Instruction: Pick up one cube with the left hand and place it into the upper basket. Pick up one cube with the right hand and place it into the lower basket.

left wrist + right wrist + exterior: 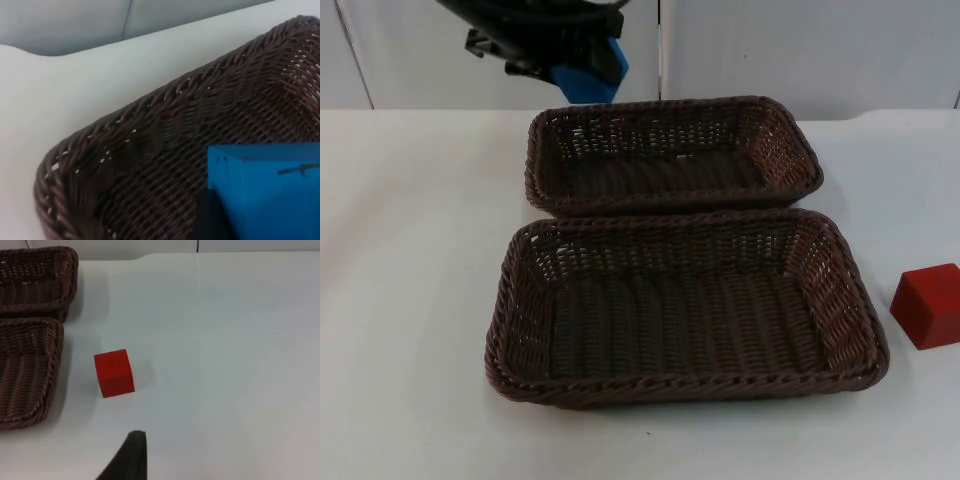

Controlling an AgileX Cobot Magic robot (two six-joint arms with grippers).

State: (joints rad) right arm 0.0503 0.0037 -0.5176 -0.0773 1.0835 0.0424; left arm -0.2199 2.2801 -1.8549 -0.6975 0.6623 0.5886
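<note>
Top view: we see the left claw (pixel 582 68) pinching a blue cube (pixel 588 70) above the upper basket's (pixel 670 108) far-left corner. Red cube (pixel 929 304) sits beside the lower basket's (pixel 685 388) right edge; the right claw's (pixel 131 452) spread we cannot tell.

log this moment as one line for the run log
left gripper: holds blue cube above upper basket | right gripper: waits near red cube on table | lower basket: empty

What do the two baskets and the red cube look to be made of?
Upper basket and lower basket: dark brown woven wicker or rattan-look plastic, braided rims, slight sheen. Red cube: solid, matte, sharp-edged; painted wood or plastic, can't tell which.
</note>
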